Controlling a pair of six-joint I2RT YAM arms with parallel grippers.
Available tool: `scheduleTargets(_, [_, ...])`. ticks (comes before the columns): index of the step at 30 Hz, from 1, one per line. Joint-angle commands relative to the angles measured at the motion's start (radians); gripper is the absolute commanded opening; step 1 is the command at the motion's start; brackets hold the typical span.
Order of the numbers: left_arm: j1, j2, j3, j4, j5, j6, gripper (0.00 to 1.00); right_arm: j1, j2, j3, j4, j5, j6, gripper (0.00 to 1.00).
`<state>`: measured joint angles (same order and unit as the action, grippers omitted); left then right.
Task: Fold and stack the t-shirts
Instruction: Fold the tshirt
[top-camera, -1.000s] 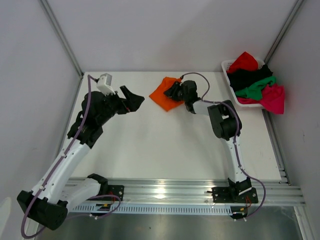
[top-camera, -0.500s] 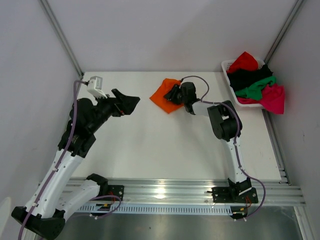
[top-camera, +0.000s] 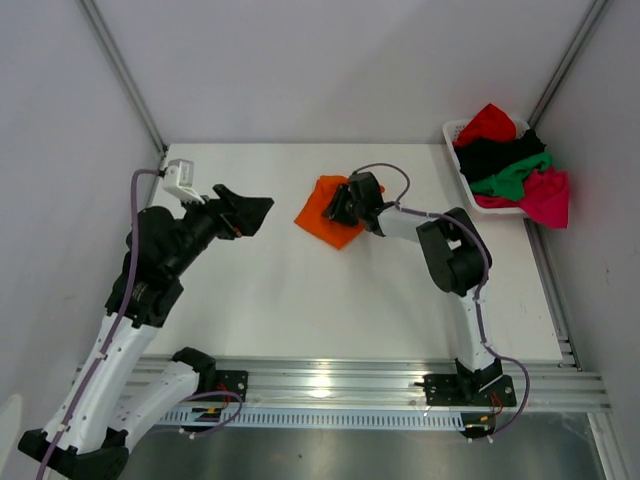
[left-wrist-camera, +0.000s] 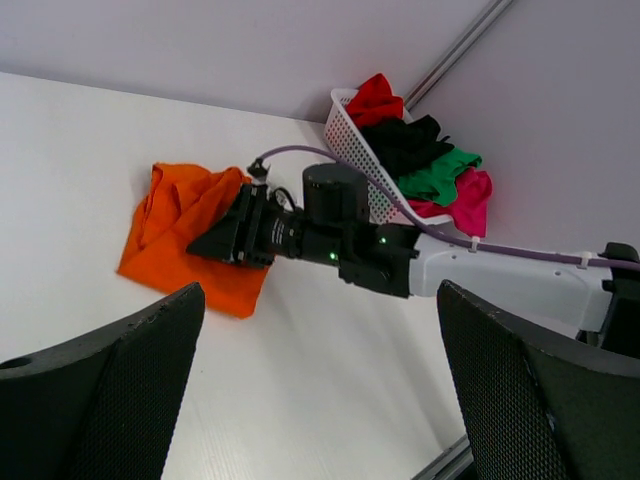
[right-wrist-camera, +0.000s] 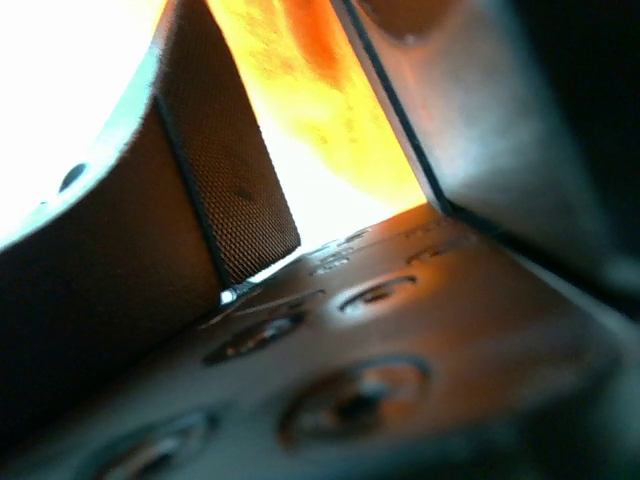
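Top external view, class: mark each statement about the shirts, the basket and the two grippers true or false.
1. The crumpled bright orange cloth t-shirt lies on the white table. True.
2. The left gripper is closed on that shirt. False: its jaws stand wide open, apart from it.
3. The white slatted plastic basket stands at the table's left rear corner. False: it is at the right rear corner.
4. The right gripper is at the orange shirt. True.
5. A green t-shirt lies in the basket. True.
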<state>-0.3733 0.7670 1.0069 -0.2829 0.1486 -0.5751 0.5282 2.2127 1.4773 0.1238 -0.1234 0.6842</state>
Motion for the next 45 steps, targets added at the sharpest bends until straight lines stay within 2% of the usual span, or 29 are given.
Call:
scheduleTargets(1, [-0.006,-0.015,0.021,0.004,-0.015,0.017,0.99,0.055,-0.066,-0.132,-0.230,-0.019,-0.018,0.41])
scheduleTargets(14, [-0.006,0.049,0.041,0.004,-0.023,0.038,0.99,0.199,-0.530,-0.546,-0.357,-0.055,-0.026,0.41])
scheduleTargets(19, [-0.006,0.078,0.035,0.027,-0.004,0.034,0.99,0.204,-0.654,-0.667,-0.280,-0.064,-0.021,0.41])
scheduleTargets(32, [-0.006,0.130,-0.011,0.037,-0.020,0.052,1.00,0.208,-0.752,-0.678,-0.176,-0.102,-0.074,0.41])
scheduleTargets(39, [-0.006,0.296,-0.096,0.099,-0.032,0.060,0.99,0.230,-0.860,-0.672,-0.188,-0.101,-0.057,0.42])
scheduleTargets(45, [-0.007,0.428,-0.143,0.192,0.016,0.020,0.99,0.230,-0.936,-0.667,-0.228,-0.003,-0.043,0.42])
